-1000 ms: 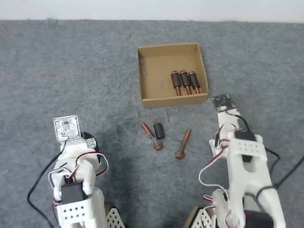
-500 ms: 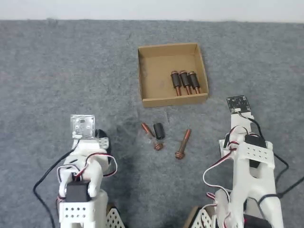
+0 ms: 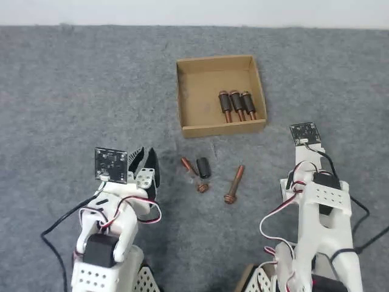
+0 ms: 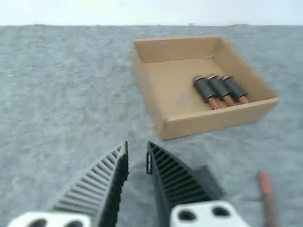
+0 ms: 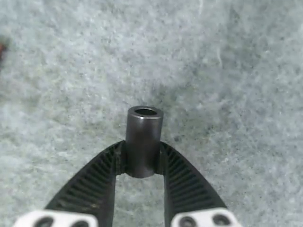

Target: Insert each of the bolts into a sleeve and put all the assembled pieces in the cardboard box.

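Note:
The cardboard box (image 3: 206, 85) sits at the far middle of the carpet with three assembled pieces (image 3: 237, 104) inside; in the left wrist view the box (image 4: 173, 90) and the pieces (image 4: 220, 90) lie ahead. Between the arms lie a bolt (image 3: 187, 165), a black sleeve (image 3: 203, 166) beside it, and a second bolt (image 3: 234, 184). My left gripper (image 3: 143, 162) hovers just left of them, open by a narrow gap (image 4: 137, 151) with nothing in it. My right gripper (image 5: 142, 153) is shut on a dark sleeve (image 5: 143, 139), held upright above bare carpet.
Grey carpet covers the whole table, and a pale wall edge runs along the far side. The right arm (image 3: 316, 194) stands right of the loose parts, its wrist board (image 3: 304, 132) just near the box's right corner. A bolt (image 4: 266, 189) shows near the left fingers.
The left arm has swung forward and to the right, so its fingers now show beside the loose bolt. The right arm shifted right a second ago and has since kept still.

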Robot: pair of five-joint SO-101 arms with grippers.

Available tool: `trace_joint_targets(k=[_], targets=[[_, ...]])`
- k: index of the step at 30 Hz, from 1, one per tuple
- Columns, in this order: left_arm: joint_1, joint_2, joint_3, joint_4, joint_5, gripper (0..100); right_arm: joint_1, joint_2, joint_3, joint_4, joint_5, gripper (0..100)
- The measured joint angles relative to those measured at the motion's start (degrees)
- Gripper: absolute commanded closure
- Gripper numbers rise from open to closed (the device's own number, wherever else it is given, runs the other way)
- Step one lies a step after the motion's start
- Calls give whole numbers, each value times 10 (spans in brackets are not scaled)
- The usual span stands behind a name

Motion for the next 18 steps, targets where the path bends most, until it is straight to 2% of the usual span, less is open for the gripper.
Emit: trace_joint_targets(k=[10,14,18], targets=[[13,7,-72,13,12,935,0,0,0,0,0,992],[13,98,-132,19,12,935,0,0,0,0,0,992],[15,224,-231,69,12,935,0,0,0,0,0,992]])
